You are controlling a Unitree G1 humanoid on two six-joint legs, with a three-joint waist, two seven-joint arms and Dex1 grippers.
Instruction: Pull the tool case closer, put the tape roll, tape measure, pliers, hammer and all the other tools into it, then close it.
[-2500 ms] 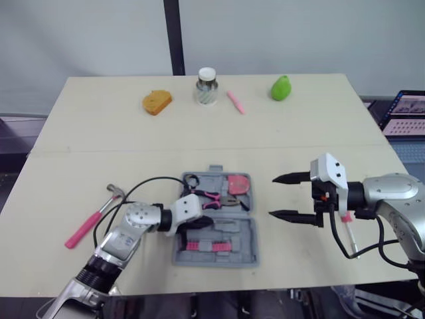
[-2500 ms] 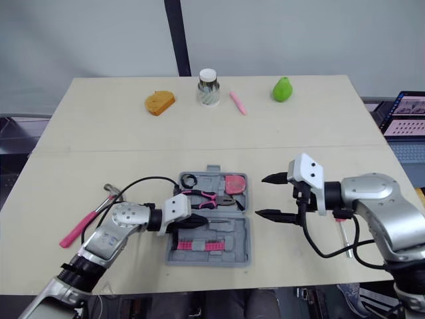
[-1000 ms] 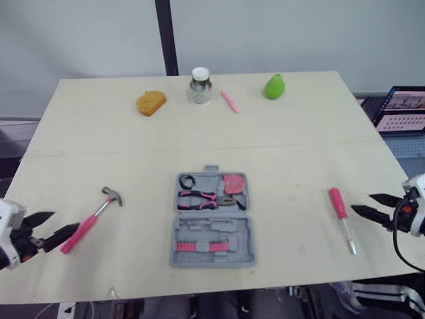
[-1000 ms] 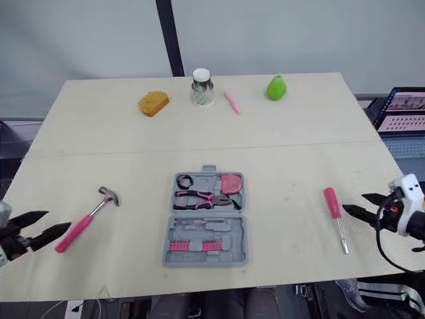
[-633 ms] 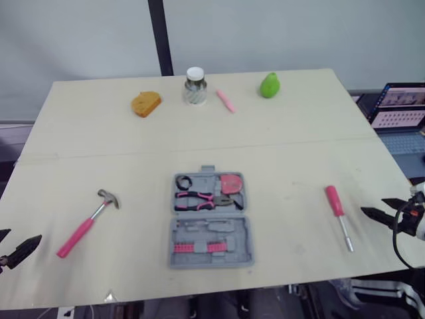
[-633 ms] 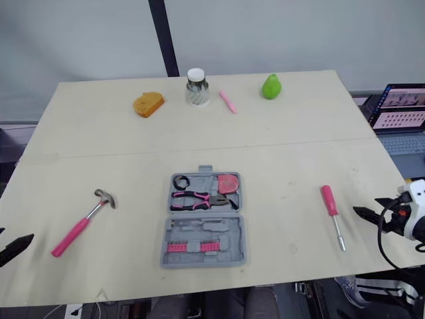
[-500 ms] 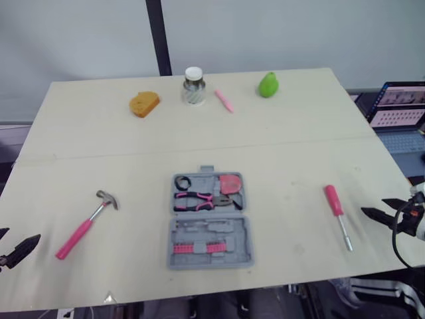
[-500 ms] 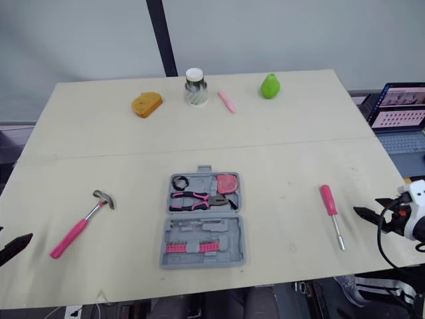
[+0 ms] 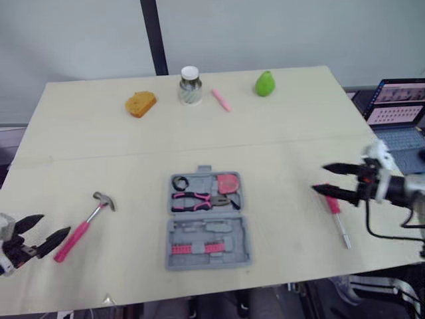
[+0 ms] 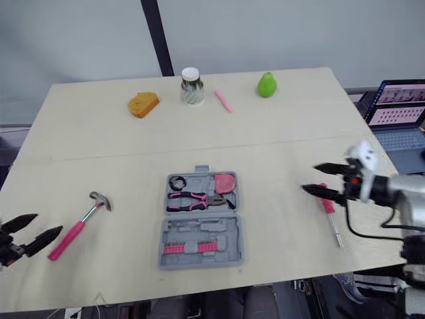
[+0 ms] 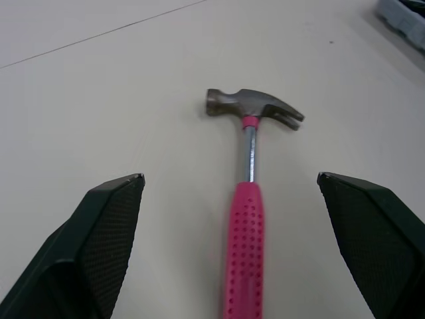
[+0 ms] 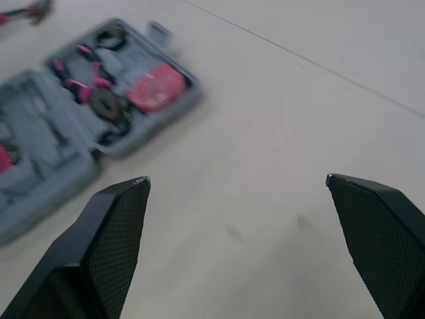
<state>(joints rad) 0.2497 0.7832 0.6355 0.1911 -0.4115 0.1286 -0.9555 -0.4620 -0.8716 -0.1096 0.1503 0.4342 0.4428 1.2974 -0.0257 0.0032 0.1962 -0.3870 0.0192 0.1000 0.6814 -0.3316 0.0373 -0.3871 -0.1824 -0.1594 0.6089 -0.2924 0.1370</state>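
Now that both arms have come back in over the table (image 9: 285,133), each has a tool near it. The left gripper (image 9: 53,224), fingers wide apart and holding nothing, points at the hammer (image 9: 85,224). The right gripper (image 9: 319,178), also spread and empty, sweeps past the screwdriver (image 9: 334,206) toward the tool case. The tool case (image 9: 236,256) lies open between them, with the pliers (image 9: 199,199) inside. Only the hammer grab looks next.

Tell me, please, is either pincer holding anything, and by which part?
Nothing is held: both are open, the left pincer near the pink-handled steel hammer, the right pincer near the pink-handled screwdriver.
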